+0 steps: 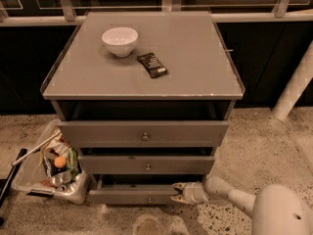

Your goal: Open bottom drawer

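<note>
A grey cabinet with three drawers stands in the middle of the camera view. The bottom drawer (132,196) is the lowest grey front with a small round knob (149,199), and it stands pulled out a little, with a dark gap above it. My gripper (177,192) reaches in from the lower right on a white arm and sits at the right end of that drawer front, its fingertips one above the other at the front's edge. The top drawer (143,133) and middle drawer (146,164) also stand partly out.
A white bowl (120,41) and a dark snack packet (152,64) lie on the cabinet top. A clear bin of rubbish (51,168) sits on the floor left of the drawers. A white post (295,84) rises at the right. The floor is speckled stone.
</note>
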Action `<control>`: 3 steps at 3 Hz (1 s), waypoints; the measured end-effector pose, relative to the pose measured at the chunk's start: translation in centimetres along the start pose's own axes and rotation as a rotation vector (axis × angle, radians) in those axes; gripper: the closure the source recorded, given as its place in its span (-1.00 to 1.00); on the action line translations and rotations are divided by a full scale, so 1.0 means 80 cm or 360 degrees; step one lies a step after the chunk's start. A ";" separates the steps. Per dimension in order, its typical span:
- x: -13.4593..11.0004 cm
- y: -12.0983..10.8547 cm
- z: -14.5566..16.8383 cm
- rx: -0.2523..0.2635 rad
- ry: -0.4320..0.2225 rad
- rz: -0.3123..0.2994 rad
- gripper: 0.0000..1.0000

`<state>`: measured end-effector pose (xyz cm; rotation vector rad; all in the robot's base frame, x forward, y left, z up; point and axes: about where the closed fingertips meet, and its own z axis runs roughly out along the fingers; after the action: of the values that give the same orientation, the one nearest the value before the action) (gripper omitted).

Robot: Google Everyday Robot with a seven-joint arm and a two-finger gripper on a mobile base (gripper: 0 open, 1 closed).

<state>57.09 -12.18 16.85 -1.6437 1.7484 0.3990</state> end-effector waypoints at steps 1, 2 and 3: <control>0.008 0.024 -0.014 -0.0013 -0.0014 0.0036 0.76; 0.006 0.023 -0.016 -0.0012 -0.0013 0.0036 1.00; 0.009 0.020 -0.030 0.0027 0.0010 0.0047 1.00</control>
<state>54.94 -14.06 17.69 -1.6108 1.7776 0.3921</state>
